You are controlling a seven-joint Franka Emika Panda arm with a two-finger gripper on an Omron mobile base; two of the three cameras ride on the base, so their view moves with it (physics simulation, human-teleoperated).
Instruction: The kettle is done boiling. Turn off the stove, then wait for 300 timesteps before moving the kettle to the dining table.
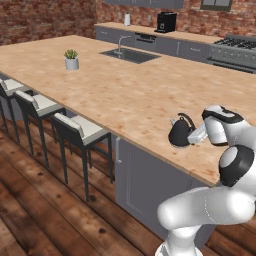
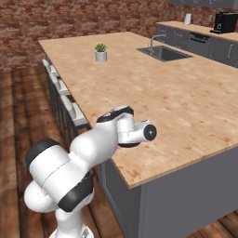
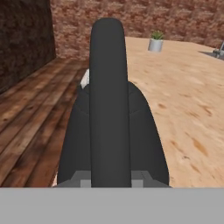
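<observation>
**Gripper clamped on the kettle handle at the table's near edge**

The gripper (image 1: 196,135) is closed narrow on the kettle's (image 1: 180,134) arched handle, the kettle sitting on or just over the dining table (image 1: 125,95), close to its edge at 3 o'clock in the left base view. Released off-level, it could tip toward the floor. The wood-grain top carries a potted plant (image 1: 71,59) at 10 o'clock; the stove (image 1: 235,50) stands at 2 o'clock below brick walls.

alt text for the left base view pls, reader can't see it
The white arm's gripper is shut on the handle of the small black kettle, which sits near the front edge of the dining table. Cream-seated stools line its left side; a potted plant stands farther back.
</observation>
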